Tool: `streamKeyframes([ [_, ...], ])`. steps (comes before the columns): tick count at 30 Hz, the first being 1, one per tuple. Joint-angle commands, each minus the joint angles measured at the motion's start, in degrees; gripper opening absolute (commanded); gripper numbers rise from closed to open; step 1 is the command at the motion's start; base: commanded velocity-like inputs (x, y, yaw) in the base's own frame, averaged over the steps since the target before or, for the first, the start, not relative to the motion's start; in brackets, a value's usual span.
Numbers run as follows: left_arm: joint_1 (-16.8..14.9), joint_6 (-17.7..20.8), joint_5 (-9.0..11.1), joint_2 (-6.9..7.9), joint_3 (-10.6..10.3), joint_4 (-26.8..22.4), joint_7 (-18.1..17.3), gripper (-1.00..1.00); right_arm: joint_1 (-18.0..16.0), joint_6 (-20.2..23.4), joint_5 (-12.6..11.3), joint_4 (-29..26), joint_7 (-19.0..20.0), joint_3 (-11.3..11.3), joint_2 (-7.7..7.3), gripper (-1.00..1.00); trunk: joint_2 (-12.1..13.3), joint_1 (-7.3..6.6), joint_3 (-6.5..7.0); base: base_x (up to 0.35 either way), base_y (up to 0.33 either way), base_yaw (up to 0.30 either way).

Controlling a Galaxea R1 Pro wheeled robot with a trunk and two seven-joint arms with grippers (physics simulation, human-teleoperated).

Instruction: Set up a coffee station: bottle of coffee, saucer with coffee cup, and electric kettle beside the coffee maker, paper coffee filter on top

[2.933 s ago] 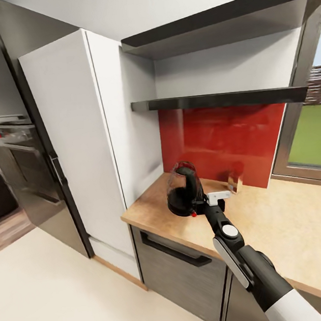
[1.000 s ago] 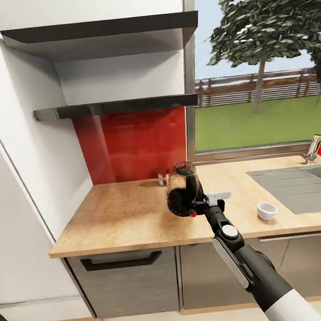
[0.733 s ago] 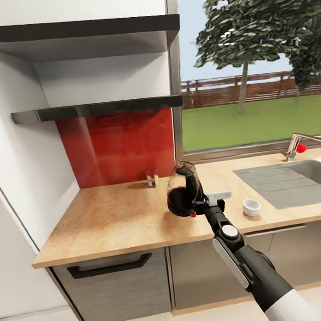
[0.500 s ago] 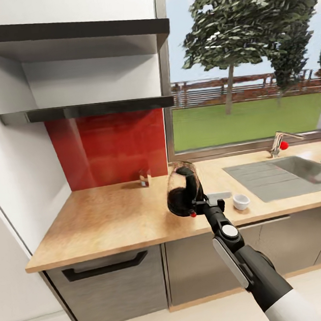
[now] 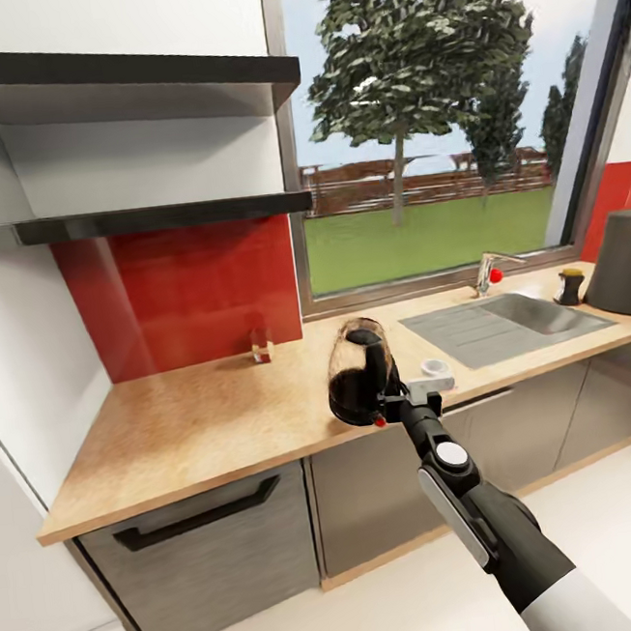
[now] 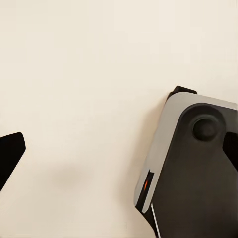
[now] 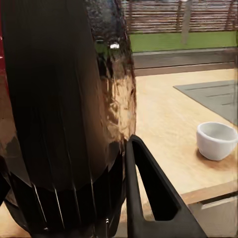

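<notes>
electric kettle [image 5: 358, 374]: held above kitchen countertop [image 5: 200, 415] | coffee cup [image 5: 436, 369]: near edge

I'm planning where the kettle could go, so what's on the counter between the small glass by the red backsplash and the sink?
In the head view, bare countertop lies between the small glass and the sink; the held electric kettle hides part of it.

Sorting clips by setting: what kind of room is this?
A home kitchen, rendered in simulation: a wood-edged kitchen countertop with a sink and tap under a window, plus a red backsplash.
</notes>
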Motion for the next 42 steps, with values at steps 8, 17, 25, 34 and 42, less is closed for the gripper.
streamKeyframes([
  [8,-0.06,-0.19,0.6,-0.02,-0.36,0.15,-0.45,1.0,-0.09,0.29,-0.08,-0.02,-0.54,0.18,-0.08,-1.0,-0.07,0.01,-0.1,-0.026,0.026,-0.293],
  [17,-0.06,-0.19,0.6,-0.03,-0.36,0.15,-0.45,1.0,-0.09,0.29,-0.08,0.02,-0.54,0.18,-0.04,-1.0,-0.07,0.01,-0.1,0.0,0.0,-0.293],
  [25,-0.06,-0.19,0.6,-0.08,-0.36,0.15,-0.45,1.0,-0.09,0.29,-0.08,0.14,-0.54,0.18,-0.01,-1.0,-0.07,0.01,-0.17,0.0,0.0,-0.29],
  [34,-0.06,-0.19,0.6,-0.11,-0.36,0.06,-0.45,1.0,-0.09,0.38,-0.06,0.68,-0.54,0.18,0.01,-1.0,-0.07,0.01,-0.44,0.0,0.0,-0.228],
  [42,-0.06,-0.18,0.6,-0.11,-0.36,0.06,-0.45,1.0,-0.09,0.21,0.01,3.23,-0.61,0.09,-0.11,-1.0,-0.07,0.01,-0.68,0.0,0.0,-0.27],
])
